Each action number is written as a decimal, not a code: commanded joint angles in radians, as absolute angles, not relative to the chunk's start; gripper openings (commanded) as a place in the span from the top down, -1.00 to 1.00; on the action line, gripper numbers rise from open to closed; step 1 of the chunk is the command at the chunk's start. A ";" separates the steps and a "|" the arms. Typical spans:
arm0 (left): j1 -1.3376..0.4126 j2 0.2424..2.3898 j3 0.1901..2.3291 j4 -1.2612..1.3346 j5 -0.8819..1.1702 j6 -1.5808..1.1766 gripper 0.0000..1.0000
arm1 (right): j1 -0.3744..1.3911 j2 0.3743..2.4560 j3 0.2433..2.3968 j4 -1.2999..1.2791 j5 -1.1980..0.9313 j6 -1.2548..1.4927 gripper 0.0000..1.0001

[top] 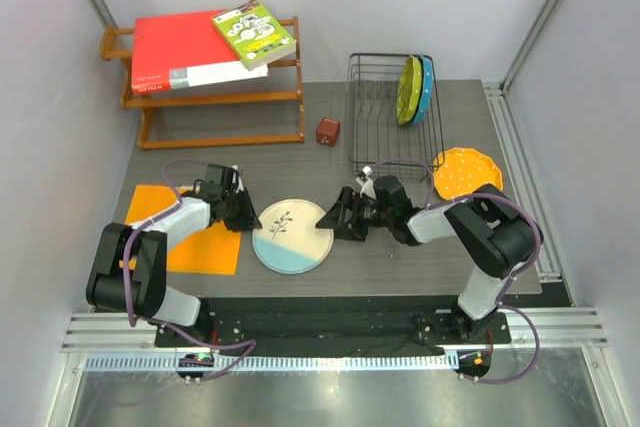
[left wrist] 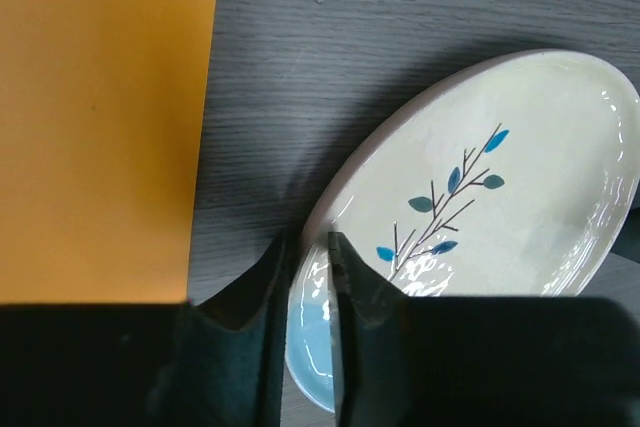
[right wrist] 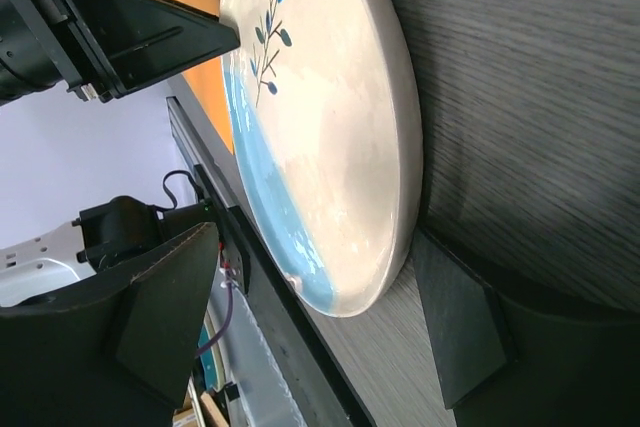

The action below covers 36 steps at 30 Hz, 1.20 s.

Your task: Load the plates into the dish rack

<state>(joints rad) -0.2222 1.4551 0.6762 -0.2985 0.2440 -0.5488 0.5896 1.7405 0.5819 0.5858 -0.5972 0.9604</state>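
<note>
The cream plate (top: 292,235) with a pale-blue band and sprig lies on the table in front of the arms. It also shows in the left wrist view (left wrist: 520,167) and the right wrist view (right wrist: 330,147). My left gripper (top: 248,215) (left wrist: 310,267) is shut on its left rim. My right gripper (top: 335,219) (right wrist: 315,327) is open, its fingers (right wrist: 460,317) either side of the plate's right rim, not touching. The lime green plate (top: 408,89) and blue plate (top: 427,87) stand in the black wire dish rack (top: 365,107). The orange-yellow plate (top: 467,173) lies flat beside the rack.
A flat orange mat (top: 150,207) (left wrist: 100,117) lies under my left arm. A wooden slatted shelf (top: 220,97) with books stands at the back left. A small red-brown cube (top: 327,132) sits left of the rack. The table's front edge is close in front of the plate.
</note>
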 commanded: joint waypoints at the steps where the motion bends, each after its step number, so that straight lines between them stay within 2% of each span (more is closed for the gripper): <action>1: -0.259 1.512 0.624 -0.245 0.411 -0.577 0.80 | 0.653 1.836 0.584 0.491 -0.519 0.942 -0.68; 5: -0.259 1.532 0.621 -0.219 0.442 -0.578 1.00 | 0.663 1.848 0.612 0.491 -0.499 0.948 -0.63; 11: -0.259 1.597 0.635 -0.189 0.498 -0.578 1.00 | 0.664 1.861 0.638 0.494 -0.489 0.992 -0.57; 14: -0.258 1.605 0.640 -0.193 0.482 -0.578 1.00 | 0.666 1.853 0.647 0.477 -0.485 0.976 -0.45; 20: -0.258 1.611 0.637 -0.183 0.468 -0.583 0.99 | 0.666 1.821 0.618 0.456 -0.491 0.942 -0.03; 22: -0.258 1.612 0.643 -0.198 0.453 -0.578 0.84 | 0.664 1.793 0.623 0.424 -0.489 0.925 0.23; 24: -0.258 1.608 0.655 -0.216 0.427 -0.571 0.78 | 0.663 1.757 0.637 0.361 -0.494 0.885 0.38; 25: -0.256 1.605 0.658 -0.219 0.416 -0.563 0.75 | 0.661 1.746 0.650 0.335 -0.500 0.871 0.36; 29: -0.253 1.601 0.657 -0.210 0.399 -0.554 0.74 | 0.643 1.704 0.670 0.244 -0.549 0.801 0.04; 34: -0.252 1.603 0.660 -0.201 0.393 -0.549 0.75 | 0.635 1.681 0.664 0.242 -0.561 0.805 0.00; 36: -0.252 1.606 0.660 -0.201 0.390 -0.543 0.74 | 0.634 1.666 0.664 0.247 -0.580 0.808 0.05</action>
